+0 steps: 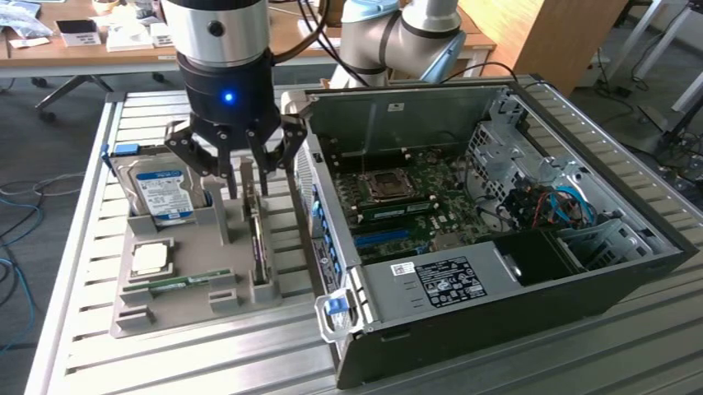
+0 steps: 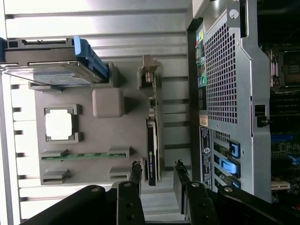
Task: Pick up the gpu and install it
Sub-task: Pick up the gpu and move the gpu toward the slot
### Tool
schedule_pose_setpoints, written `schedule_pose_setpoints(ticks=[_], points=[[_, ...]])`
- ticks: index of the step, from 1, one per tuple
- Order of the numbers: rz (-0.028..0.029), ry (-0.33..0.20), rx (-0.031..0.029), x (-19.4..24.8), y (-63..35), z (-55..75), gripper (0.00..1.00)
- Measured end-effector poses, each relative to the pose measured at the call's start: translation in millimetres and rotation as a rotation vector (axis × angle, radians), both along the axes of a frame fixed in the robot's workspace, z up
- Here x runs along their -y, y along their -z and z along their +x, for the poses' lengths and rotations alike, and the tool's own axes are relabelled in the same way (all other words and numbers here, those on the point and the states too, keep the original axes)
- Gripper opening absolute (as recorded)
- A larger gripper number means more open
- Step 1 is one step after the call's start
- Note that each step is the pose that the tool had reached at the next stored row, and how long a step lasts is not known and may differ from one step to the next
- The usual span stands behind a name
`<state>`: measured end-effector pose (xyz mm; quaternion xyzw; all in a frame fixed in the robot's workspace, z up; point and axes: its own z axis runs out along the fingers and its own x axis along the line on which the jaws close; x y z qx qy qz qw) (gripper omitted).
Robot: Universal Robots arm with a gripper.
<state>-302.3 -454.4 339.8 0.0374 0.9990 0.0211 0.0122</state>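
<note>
The gpu (image 1: 257, 239) stands on edge in a slot of the grey holder tray (image 1: 165, 317), a thin green card with a dark face and a silver bracket at one end. My gripper (image 1: 247, 179) hangs directly over it, open, one finger on each side of the card's upper edge and nothing clamped. In the wrist view the gpu (image 2: 152, 140) runs lengthwise toward the gripper (image 2: 158, 172), and its near end lies between the two black fingertips (image 2: 136, 171).
The holder tray (image 2: 108, 136) also carries a hard drive (image 1: 165, 193), a processor (image 1: 151, 257) and a memory stick (image 1: 176, 284). The open computer case (image 1: 495, 230) lies close on the exterior view's right, motherboard exposed. Slatted metal table (image 1: 77, 271) underneath.
</note>
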Motion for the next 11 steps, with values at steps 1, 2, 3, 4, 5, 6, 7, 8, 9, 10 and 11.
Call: schedule_pose_setpoints(ticks=[1,2,3,4,5,6,7,8,9,10,11], points=[[0.0001,0.0,0.0,0.0,0.7,0.0,0.42],[0.0,0.0,0.0,0.0,1.4,0.0,0.42],[0.0,0.0,-0.0001,0.0,2.0,0.0,0.42],[0.0,0.0,-0.0001,0.0,2.5,0.0,0.42],[0.0,0.0,0.0,0.0,3.1,0.0,0.42],[0.0,0.0,0.0,0.0,3.6,0.0,0.42],[0.0,0.0,0.0,0.0,4.3,0.0,0.42],[0.0,0.0,0.0,0.0,5.2,0.0,0.42],[0.0001,0.0,0.0,0.0,6.0,0.0,0.42],[0.0001,0.0,0.0,0.0,6.8,0.0,0.42],[0.0,0.0,0.0001,0.0,7.6,0.0,0.42]])
